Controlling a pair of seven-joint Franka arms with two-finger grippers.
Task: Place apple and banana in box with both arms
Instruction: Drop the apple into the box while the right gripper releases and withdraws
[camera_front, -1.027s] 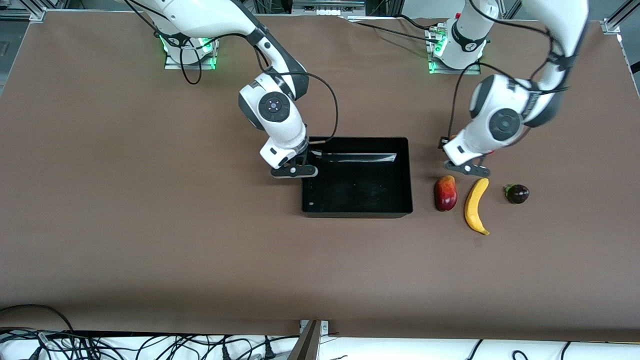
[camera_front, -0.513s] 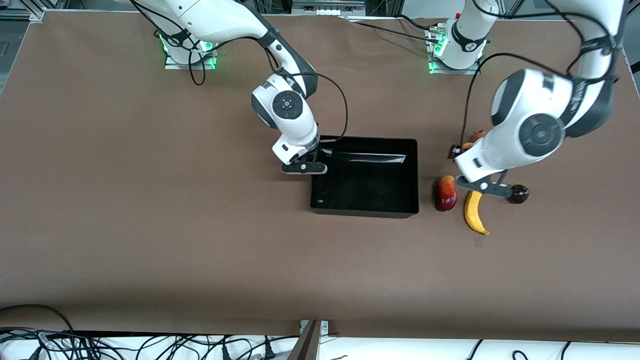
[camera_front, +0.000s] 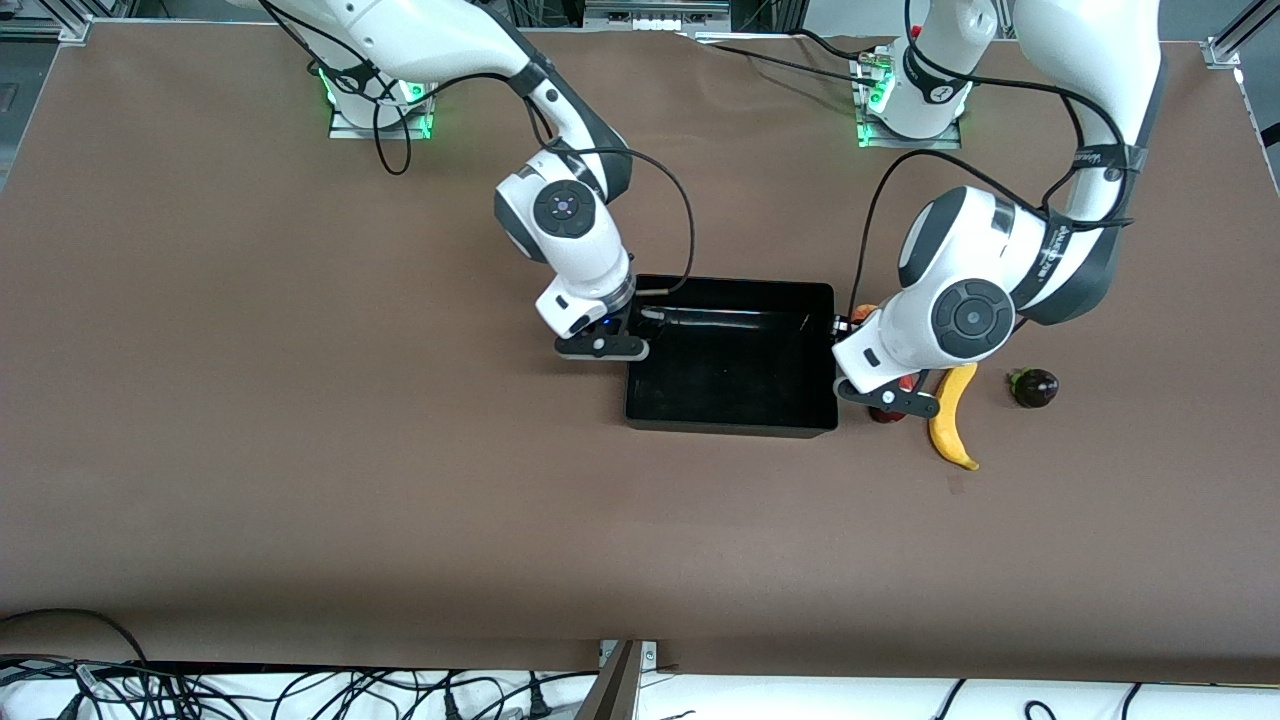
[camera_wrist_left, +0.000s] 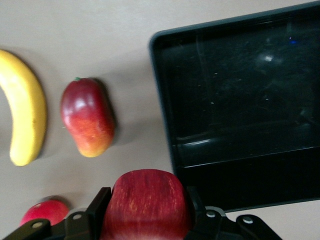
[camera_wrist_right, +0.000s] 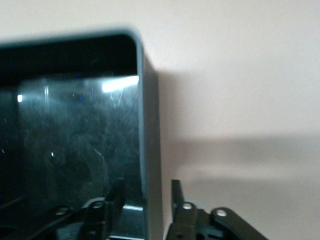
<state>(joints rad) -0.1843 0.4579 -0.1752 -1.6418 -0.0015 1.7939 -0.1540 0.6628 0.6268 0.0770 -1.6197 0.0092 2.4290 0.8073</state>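
Note:
My left gripper (camera_front: 890, 400) is shut on the apple (camera_wrist_left: 145, 215), a red fruit with fine yellowish streaks. It holds the apple in the air over the table, just beside the box's wall at the left arm's end. The black box (camera_front: 730, 428) is open-topped and empty, and it also shows in the left wrist view (camera_wrist_left: 225, 145). My right gripper (camera_front: 600, 347) is opening around the box's wall (camera_wrist_right: 150, 125) at the right arm's end, one finger inside and one outside. The yellow banana (camera_front: 950, 420) lies on the table beside the left gripper and shows in the left wrist view (camera_wrist_left: 25, 115).
A red-and-yellow mango-like fruit (camera_wrist_left: 87, 117) lies between the banana and the box, mostly hidden under the left gripper in the front view. A plain red round fruit (camera_wrist_left: 42, 212) lies close by. A dark round fruit (camera_front: 1035, 387) sits toward the left arm's end.
The right gripper has dragged the box a little toward the left arm's end. The left gripper has moved with the apple from over the banana toward the box.

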